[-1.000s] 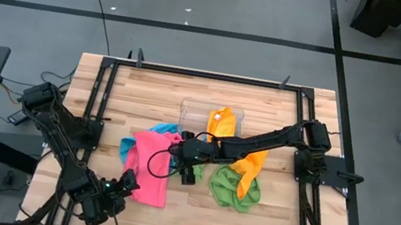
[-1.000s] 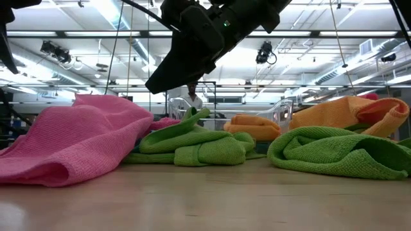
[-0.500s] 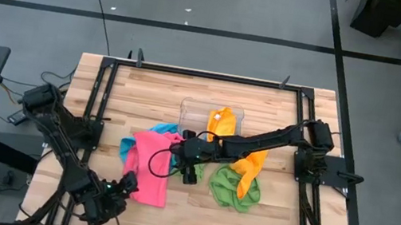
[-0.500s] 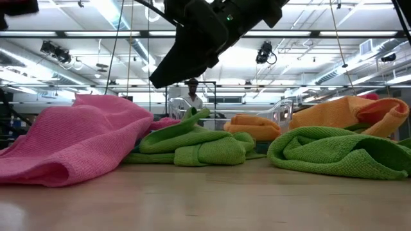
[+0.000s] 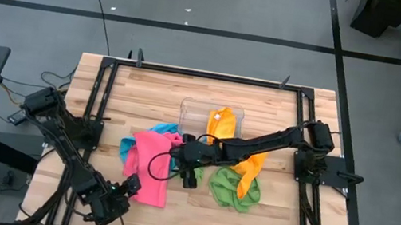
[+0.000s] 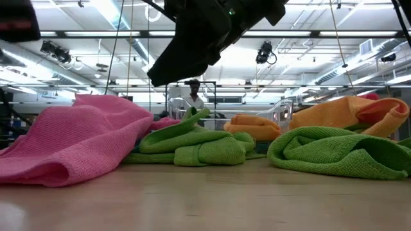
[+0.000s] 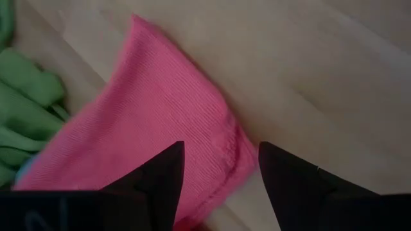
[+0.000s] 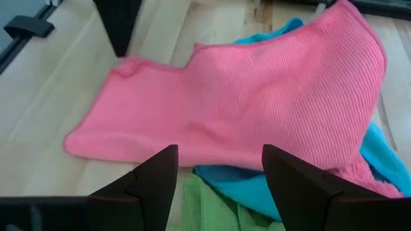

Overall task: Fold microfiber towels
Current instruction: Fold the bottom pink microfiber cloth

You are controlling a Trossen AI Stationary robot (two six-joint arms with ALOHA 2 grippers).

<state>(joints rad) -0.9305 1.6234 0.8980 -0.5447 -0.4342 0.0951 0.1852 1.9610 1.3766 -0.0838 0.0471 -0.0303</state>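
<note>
Left tool [image 7: 218, 170] released, fingers spread wide, poised over near corner of pink towel [image 5: 150, 167], gripping nothing. Right tool [image 8: 218, 176] also spread wide, empty, hanging above small green towel [image 6: 192, 146] beside pink one. Pink towel lies crumpled on desk [image 5: 211, 98], overlapping blue towel [image 8: 379, 160].

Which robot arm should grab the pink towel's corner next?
Probably the left. The left gripper hovers open right at the pink towel's near corner, which shows between its fingers. The right gripper is open above the small green towel.
</note>
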